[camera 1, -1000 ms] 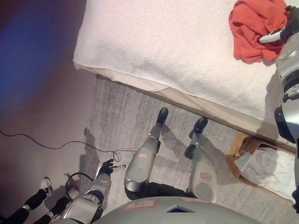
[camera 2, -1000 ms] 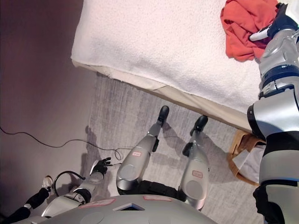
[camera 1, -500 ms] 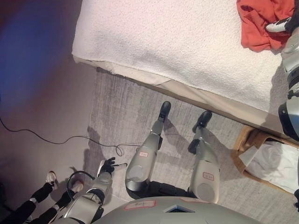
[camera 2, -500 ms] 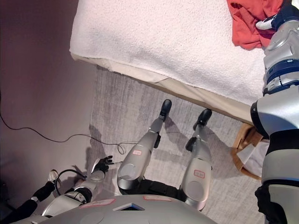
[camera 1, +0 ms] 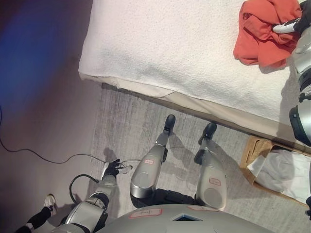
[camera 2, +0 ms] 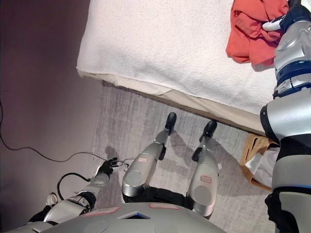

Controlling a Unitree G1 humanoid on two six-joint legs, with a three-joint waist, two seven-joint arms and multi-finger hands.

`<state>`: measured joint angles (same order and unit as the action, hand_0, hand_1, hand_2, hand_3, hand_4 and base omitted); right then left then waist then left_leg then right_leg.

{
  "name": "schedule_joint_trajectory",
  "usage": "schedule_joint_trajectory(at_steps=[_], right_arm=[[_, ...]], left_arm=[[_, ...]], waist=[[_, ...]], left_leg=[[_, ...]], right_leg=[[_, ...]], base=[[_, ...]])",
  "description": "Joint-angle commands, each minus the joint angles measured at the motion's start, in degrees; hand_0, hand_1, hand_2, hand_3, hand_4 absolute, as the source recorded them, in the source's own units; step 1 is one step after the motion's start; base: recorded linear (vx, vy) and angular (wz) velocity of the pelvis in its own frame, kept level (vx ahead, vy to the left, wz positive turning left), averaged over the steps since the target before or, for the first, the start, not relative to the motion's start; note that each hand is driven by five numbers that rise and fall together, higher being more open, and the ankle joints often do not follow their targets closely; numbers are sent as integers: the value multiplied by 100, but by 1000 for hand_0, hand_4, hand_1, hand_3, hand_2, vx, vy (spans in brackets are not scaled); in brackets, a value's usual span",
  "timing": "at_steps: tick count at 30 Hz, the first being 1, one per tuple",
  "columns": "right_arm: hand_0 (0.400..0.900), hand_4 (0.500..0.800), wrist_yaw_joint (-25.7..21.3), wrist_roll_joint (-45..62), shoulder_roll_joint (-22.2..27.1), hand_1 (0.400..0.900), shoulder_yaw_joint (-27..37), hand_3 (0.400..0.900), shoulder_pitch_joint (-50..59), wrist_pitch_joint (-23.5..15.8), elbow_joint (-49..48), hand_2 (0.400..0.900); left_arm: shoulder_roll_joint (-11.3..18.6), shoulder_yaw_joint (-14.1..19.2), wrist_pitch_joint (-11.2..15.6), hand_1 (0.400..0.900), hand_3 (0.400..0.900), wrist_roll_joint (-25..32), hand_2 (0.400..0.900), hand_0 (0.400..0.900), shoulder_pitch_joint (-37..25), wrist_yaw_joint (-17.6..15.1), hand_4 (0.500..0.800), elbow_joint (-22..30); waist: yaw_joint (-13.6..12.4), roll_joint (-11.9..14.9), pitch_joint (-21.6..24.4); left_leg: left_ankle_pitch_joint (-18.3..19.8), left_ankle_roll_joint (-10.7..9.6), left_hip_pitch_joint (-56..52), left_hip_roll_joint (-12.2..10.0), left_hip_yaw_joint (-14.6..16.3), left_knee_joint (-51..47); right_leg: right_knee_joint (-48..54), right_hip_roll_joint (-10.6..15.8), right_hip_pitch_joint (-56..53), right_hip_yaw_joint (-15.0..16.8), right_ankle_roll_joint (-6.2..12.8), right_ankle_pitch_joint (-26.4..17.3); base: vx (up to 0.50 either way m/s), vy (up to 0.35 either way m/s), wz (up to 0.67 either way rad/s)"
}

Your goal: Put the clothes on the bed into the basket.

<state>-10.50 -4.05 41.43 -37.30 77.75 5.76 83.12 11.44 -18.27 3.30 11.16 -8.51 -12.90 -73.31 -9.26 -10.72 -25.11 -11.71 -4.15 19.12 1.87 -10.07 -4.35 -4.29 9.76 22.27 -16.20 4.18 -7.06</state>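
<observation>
An orange garment (camera 1: 262, 31) lies bunched on the white bed (camera 1: 170, 43) near its far right side. My right hand (camera 1: 297, 22) comes in from the right edge and rests on the garment's right part, with a white-tipped finger (camera 1: 284, 27) curled over the cloth and pinching it. The rest of that hand is cut off by the view's edge. A wicker basket (camera 1: 253, 145) with a white liner (camera 1: 279, 170) stands on the floor at the lower right, beside the bed. My left hand (camera 1: 112, 170) hangs low by my left side, relaxed and holding nothing.
The bed's near edge (camera 1: 194, 104) runs across the view above a grey rug (camera 1: 126, 126). A person's shoe (camera 1: 48, 201) shows at the lower left on the bare floor.
The view has swayed. My right hand was open before and is now closing on the orange garment, which lies about where it was. My left hand has drifted slightly.
</observation>
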Motion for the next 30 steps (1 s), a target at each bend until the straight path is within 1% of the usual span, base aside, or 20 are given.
schedule_joint_trajectory(at_steps=[1, 3, 5, 8, 13, 17, 21, 24, 25, 28, 30], right_arm=[[400, 500, -282, 36, 265, 400, -399, 400, 251, -154, -155, 400], [400, 500, -325, 30, 257, 400, -301, 400, 75, -171, -227, 400], [400, 500, -326, 3, 213, 400, -233, 400, -125, -196, -405, 400], [400, 500, -285, -86, 190, 400, -144, 400, -436, -217, -559, 400], [400, 500, -232, -122, 209, 400, 154, 400, -1163, -262, -1035, 400], [400, 500, -120, -33, 321, 400, 399, 400, -1648, -289, -1363, 400], [400, 500, -40, 57, 535, 400, 700, 400, -2251, -322, -1720, 400], [400, 500, -50, 136, 730, 400, 1066, 400, -2819, -331, -2106, 400], [400, 500, -51, 133, 734, 400, 1083, 400, -2840, -326, -2120, 400], [400, 500, 18, 149, 965, 400, 1378, 400, -3327, -334, -2360, 400], [400, 500, 67, 135, 1038, 400, 1447, 400, -3491, -346, -2352, 400]], left_arm=[[403, 117, -171, 900, 900, 90, 900, 900, 304, -177, 800, -626], [389, 185, -184, 900, 900, 80, 900, 900, 324, -181, 800, -655], [377, 260, -197, 900, 900, 46, 900, 900, 307, -203, 800, -720], [387, 382, -232, 900, 900, -22, 900, 900, 340, -190, 800, -783], [441, 587, -307, 900, 900, -168, 900, 900, 342, -175, 800, -863], [475, 713, -333, 900, 900, -176, 900, 900, 344, -99, 800, -858], [484, 772, -354, 900, 900, -197, 900, 900, 352, -31, 800, -833], [456, 794, -371, 900, 900, -278, 900, 900, 361, -3, 800, -801], [460, 786, -371, 900, 900, -278, 900, 900, 363, -3, 800, -801], [441, 782, -395, 900, 900, -381, 900, 900, 413, 56, 800, -779], [430, 753, -398, 900, 900, -439, 900, 900, 418, 81, 800, -762]], waist=[[125, 469, 451], [173, 534, 519], [291, 643, 598], [398, 792, 727], [670, 1038, 960], [908, 1150, 1121], [1085, 1197, 1271], [1257, 1196, 1367], [1242, 1199, 1367], [1405, 1186, 1470], [1445, 1167, 1505]], left_leg=[[352, 32, -281, 95, 179, -53], [405, 42, -374, 94, 249, -36], [486, 57, -504, 89, 377, -25], [618, 94, -698, 90, 562, -5], [826, 133, -1102, 2, 944, 36], [994, 160, -1386, -52, 1270, 61], [1119, 179, -1620, -112, 1518, 65], [1195, 183, -1744, -142, 1667, 77], [1198, 183, -1751, -143, 1675, 76], [1279, 186, -1875, -185, 1886, 93], [1312, 189, -1923, -194, 1985, 112]], right_leg=[[202, 221, -5, 614, 360, -393], [284, 196, -104, 678, 373, -422], [386, 179, -239, 755, 390, -463], [522, 138, -402, 896, 414, -518], [565, 40, -617, 1228, 436, -506], [551, -74, -694, 1554, 446, -492], [533, -165, -764, 1804, 456, -478], [550, -224, -803, 1952, 481, -487], [551, -227, -806, 1959, 482, -487], [577, -309, -813, 2150, 528, -513], [571, -337, -801, 2226, 547, -514]], base=[[7, 52, -24], [11, 56, -27], [27, 52, -37], [34, 35, -42], [59, 35, -53], [56, 41, -58], [46, 27, -44], [30, 19, -32], [26, 22, -38], [15, 12, -41], [-1, 11, -34]])
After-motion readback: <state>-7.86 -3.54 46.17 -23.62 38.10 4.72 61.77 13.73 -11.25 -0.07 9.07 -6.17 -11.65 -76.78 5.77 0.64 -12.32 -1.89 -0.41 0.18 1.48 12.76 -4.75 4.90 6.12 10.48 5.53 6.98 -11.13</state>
